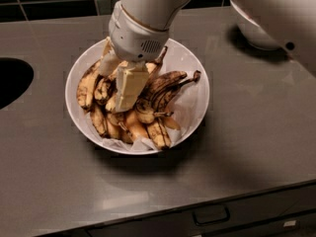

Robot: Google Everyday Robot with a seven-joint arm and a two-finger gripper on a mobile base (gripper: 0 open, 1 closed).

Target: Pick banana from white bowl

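Gripper (113, 90) is just above the left side of the banana pile (163, 85) in the white bowl (198, 73), bananas packed beneath it. Honestly can't tell if it's got a grip on one. The bowl sits mid counter (247, 132), with paper lining (190, 107) showing on the right.

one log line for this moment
phase: grasp attempt | gripper: just above brown-spotted yellow bananas | grip: can't tell | large shallow glossy white bowl: on grey counter | lift: not yet
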